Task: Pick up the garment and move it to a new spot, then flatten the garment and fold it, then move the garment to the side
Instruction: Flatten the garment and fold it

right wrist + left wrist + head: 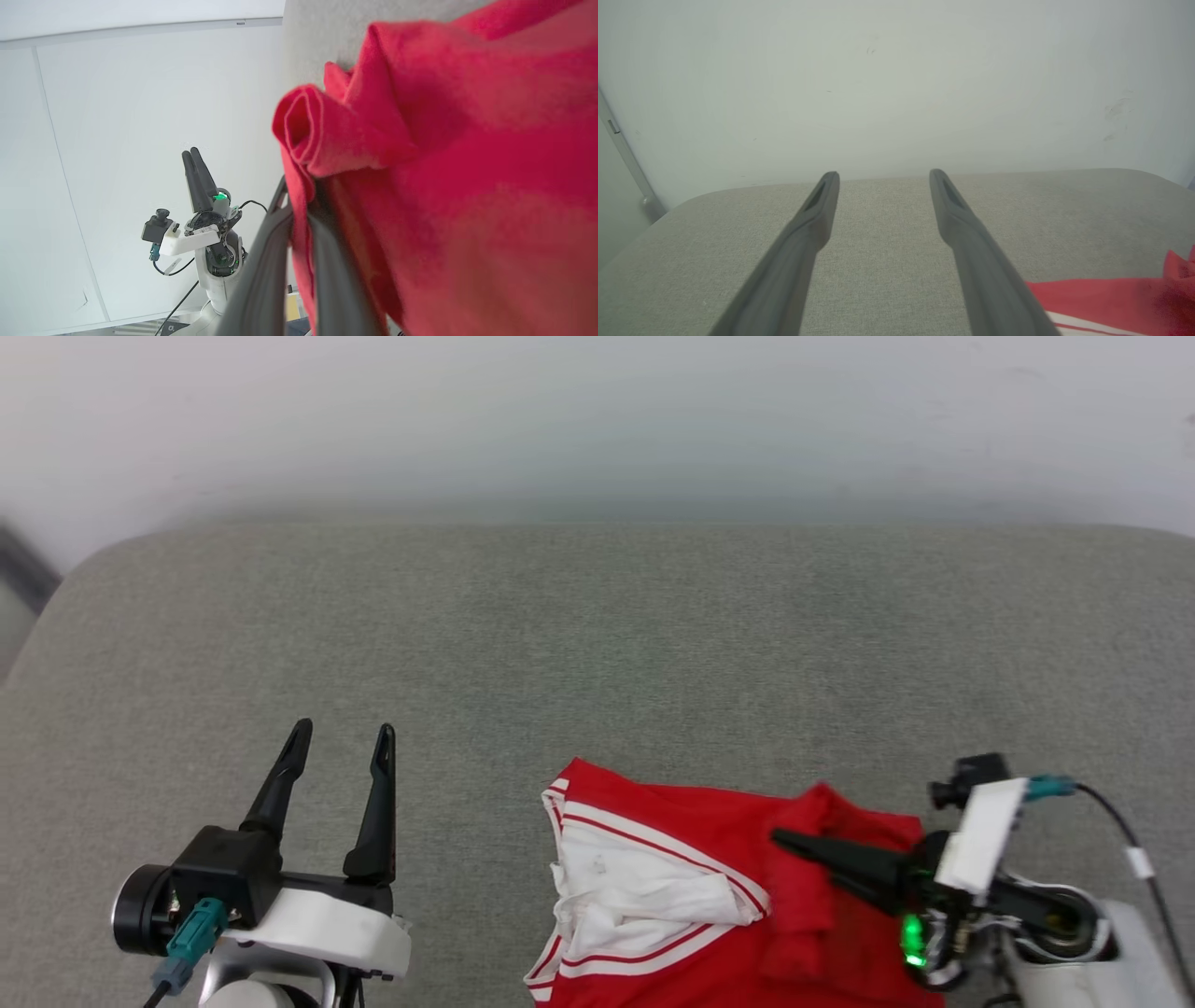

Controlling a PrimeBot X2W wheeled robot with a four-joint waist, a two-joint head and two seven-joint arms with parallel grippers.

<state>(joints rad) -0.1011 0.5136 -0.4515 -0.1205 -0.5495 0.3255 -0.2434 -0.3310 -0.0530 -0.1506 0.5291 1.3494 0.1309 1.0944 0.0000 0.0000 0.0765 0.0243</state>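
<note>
The garment (794,905) lies flattened and partly folded at the near edge of the grey, cloth-covered counter (597,644), right of centre, with a white sleeve (635,887) and its red-striped trim turned up on the left side of the shirt. The right hand (789,845) reaches in from the right with its fingers pressed together on a fold of the red cloth. The right wrist view shows fabric pinched between the two fingers and a rolled edge draped over their tips, so the grip looks like a thin pinch on a raised ridge and not a hold on the whole garment. That suits folding the shirt where it lies, which seems to be the step in hand. The pinch sits near one side of the shirt, probably so that side can be folded over the rest. The left hand (344,733) stands well apart on the left, above the counter, fingers spread wide and holding nothing. It seems parked there to keep out of the cloth's way, yet ready to catch a second edge as the folding goes on. No lettering on the shirt can be made out from here.
</note>
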